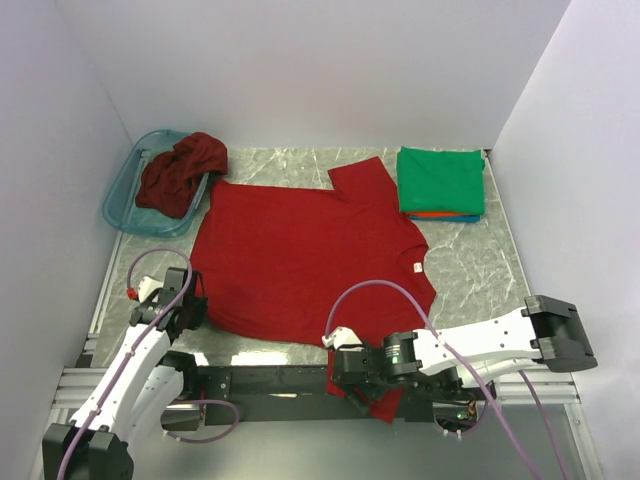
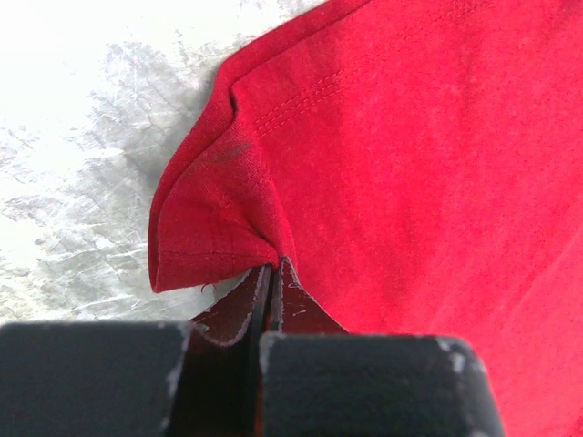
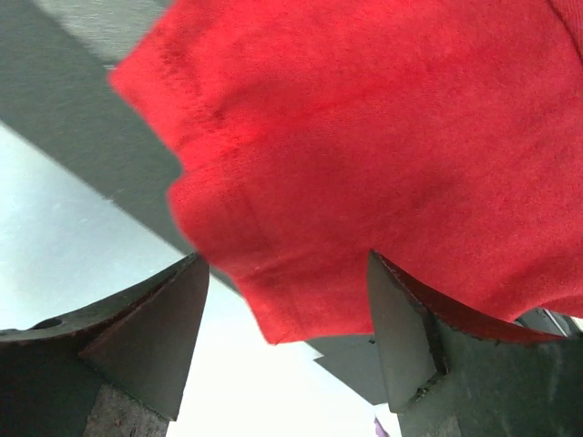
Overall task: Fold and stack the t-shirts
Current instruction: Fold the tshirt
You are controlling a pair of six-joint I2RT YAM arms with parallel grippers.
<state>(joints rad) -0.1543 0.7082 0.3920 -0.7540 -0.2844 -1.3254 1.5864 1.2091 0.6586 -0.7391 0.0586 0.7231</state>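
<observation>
A lab test cell: plain white walls (image 1: 300, 60) enclose a marbled table (image 1: 470, 270).

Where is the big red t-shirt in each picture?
Top view: the red t-shirt lies spread in the middle of the table.
Left wrist view: it fills the right side, an edge pinched by the left gripper.
Right wrist view: it fills the top, its edge between the right gripper's open fingers.
Shared landmark: the shirt's stitched hem, seen in both wrist views.

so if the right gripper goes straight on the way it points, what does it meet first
the red t-shirt, whose edge sits just ahead between its open jaws, though depth is unclear
</observation>
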